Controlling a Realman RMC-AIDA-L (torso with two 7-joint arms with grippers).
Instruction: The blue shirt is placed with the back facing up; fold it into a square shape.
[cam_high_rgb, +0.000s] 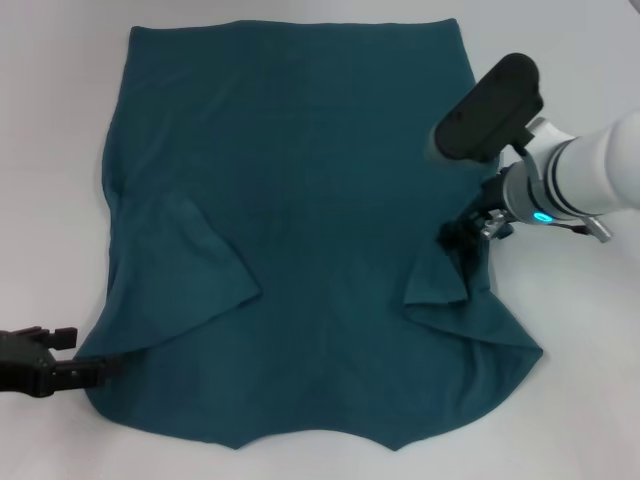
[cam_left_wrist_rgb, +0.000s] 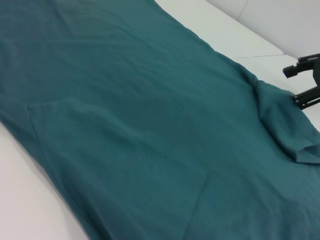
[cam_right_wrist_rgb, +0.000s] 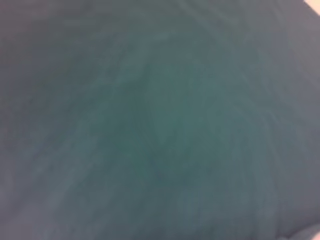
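Observation:
The blue shirt (cam_high_rgb: 300, 200) lies spread on the white table (cam_high_rgb: 60, 150), plain side up, with both sleeves folded inward onto the body. My left gripper (cam_high_rgb: 96, 352) sits low at the shirt's near left corner, open, its lower finger above the cloth edge. My right gripper (cam_high_rgb: 462, 240) is at the shirt's right edge, just over the folded right sleeve (cam_high_rgb: 445, 285). The left wrist view shows the shirt (cam_left_wrist_rgb: 125, 125) and the right gripper (cam_left_wrist_rgb: 301, 82) with its fingers apart beside the raised sleeve fold. The right wrist view shows only the shirt (cam_right_wrist_rgb: 160, 120), seen close up.
Bare white table surrounds the shirt on the left, right (cam_high_rgb: 590, 330) and near sides. The right arm's white forearm (cam_high_rgb: 600, 170) and black wrist housing (cam_high_rgb: 490, 105) hang over the shirt's right edge.

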